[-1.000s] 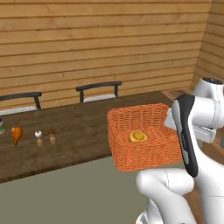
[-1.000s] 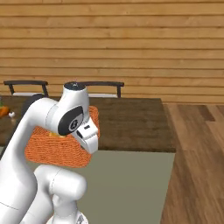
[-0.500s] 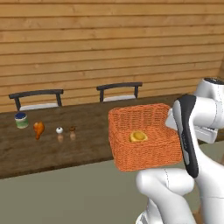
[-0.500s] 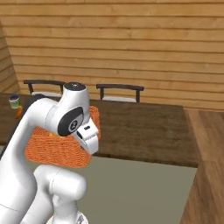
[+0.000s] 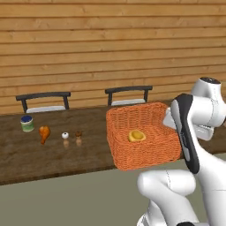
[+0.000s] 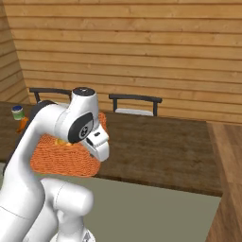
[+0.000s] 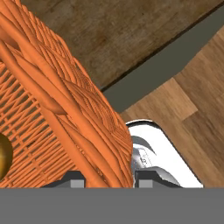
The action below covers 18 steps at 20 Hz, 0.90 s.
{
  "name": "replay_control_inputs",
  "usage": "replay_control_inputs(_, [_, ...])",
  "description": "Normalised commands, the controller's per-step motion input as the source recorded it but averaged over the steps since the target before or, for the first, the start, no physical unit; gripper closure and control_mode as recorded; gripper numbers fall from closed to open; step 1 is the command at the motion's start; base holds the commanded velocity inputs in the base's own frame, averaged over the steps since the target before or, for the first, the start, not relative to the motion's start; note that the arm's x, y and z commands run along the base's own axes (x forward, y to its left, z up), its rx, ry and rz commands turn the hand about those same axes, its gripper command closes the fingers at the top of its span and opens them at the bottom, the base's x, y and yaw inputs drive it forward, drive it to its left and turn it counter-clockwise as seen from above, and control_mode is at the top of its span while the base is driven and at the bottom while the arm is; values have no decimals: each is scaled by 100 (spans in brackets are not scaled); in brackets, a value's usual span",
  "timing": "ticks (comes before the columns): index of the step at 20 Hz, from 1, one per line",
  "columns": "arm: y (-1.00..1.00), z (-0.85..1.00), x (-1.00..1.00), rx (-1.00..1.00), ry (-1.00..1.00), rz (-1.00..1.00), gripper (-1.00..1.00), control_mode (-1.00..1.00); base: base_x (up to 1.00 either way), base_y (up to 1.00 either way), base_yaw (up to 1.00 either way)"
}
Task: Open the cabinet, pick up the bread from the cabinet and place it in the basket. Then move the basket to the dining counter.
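Observation:
My gripper (image 7: 111,178) is shut on the right rim of the orange woven basket (image 5: 143,137), holding it up in front of me. The small golden bread (image 5: 137,135) lies on the basket's floor and peeks in at the left edge of the hand view (image 7: 3,155). The basket hangs over the near edge of the dining counter (image 5: 53,154), a long dark wood top. In the right base view my arm covers most of the basket (image 6: 61,156). The cabinet is out of view.
On the counter's left stand a blue-lidded jar (image 5: 27,123), an orange drumstick (image 5: 44,133) and two small shakers (image 5: 65,136). Two dark chairs (image 5: 128,93) back the counter against a plank wall. The counter ends at the right (image 6: 208,156), with wooden floor beyond.
The whole scene has slid to the right in both base views, so the base has moved. The basket stays in my grip at the same spot relative to the arm.

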Motion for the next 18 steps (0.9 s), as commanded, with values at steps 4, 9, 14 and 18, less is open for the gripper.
replay_control_inputs(4, [-4, -2, 85, 0, 0, 12, 100, -100, 0, 0, 0])
replay_control_inputs(9, [-1, -23, 100, 1, -7, 12, 100, -100, 0, 0, 0])
replay_control_inputs(14, [0, -40, 100, 6, -5, 2, 100, -100, 0, 0, 0])
replay_control_inputs(18, [-2, -55, 94, 2, 4, -10, 100, -100, 0, 0, 0])
